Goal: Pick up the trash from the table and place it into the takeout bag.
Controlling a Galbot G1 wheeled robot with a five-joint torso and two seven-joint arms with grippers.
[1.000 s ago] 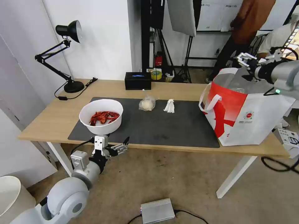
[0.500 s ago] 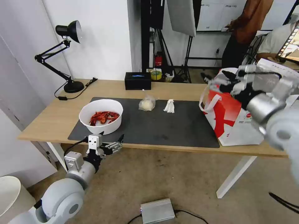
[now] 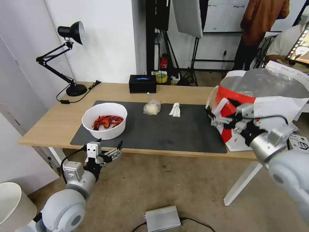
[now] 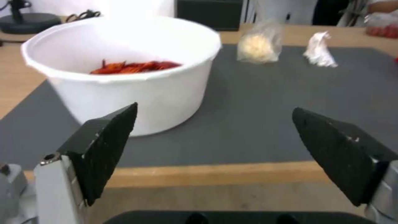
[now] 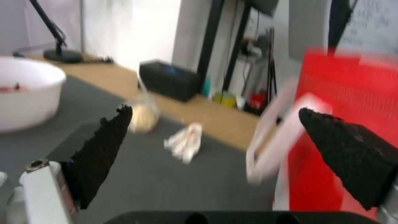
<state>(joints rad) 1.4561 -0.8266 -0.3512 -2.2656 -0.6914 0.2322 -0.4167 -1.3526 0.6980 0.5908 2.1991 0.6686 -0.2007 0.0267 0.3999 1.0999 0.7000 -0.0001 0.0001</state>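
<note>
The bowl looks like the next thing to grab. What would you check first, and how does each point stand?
1. Left gripper open: ok.
2. Left gripper holds nothing: ok.
3. Bowl upright on the mat: ok.
4. Left gripper level with bowl: ok.
5. Bag mouth open: ok.
6. Right gripper open, empty, beside the bag: ok.

- The table (image 3: pixel 61 120) is light wood with white legs and runs across the middle of the frame.
- A big grey mat (image 3: pixel 167 129) lies on it.
- On the mat: a white bowl (image 3: pixel 104 120) at left, a small bag (image 3: pixel 152 107) and a tissue (image 3: pixel 175 110) in the middle.
- A black lamp (image 3: pixel 76 89) and black box (image 3: pixel 142 83) stand along the back edge.
- The takeout bag (image 3: pixel 257 106) stands at right.
</note>
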